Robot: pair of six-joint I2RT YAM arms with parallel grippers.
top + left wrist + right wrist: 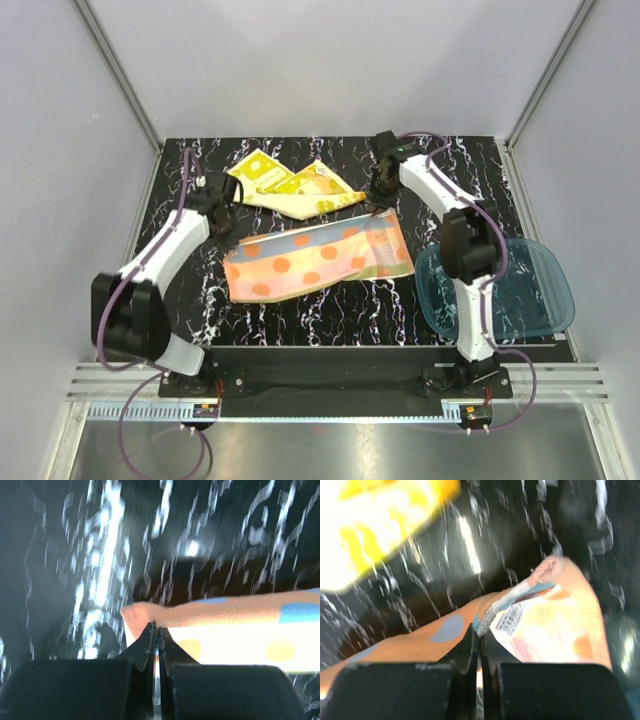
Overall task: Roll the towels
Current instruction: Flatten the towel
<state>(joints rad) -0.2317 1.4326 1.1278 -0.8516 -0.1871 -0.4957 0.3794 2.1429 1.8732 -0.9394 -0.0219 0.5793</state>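
The orange towel point(318, 258) with light-blue and pale dots lies spread across the middle of the black marbled table. My left gripper point(224, 224) is shut on its far-left corner, and the left wrist view shows my left gripper point(156, 626) pinching the orange towel point(220, 611) there. My right gripper point(381, 198) is shut on its far-right corner, where the orange towel point(420, 637) folds beside a white label point(512, 617) and my right gripper point(479, 631) pinches it. The far edge looks slightly raised. The yellow towel point(295, 185) lies crumpled behind it, and the yellow towel point(370, 520) shows blurred.
A translucent blue plastic tray point(520, 290) sits at the right edge of the table point(330, 320), partly under the right arm. White walls and metal posts enclose the back and both sides.
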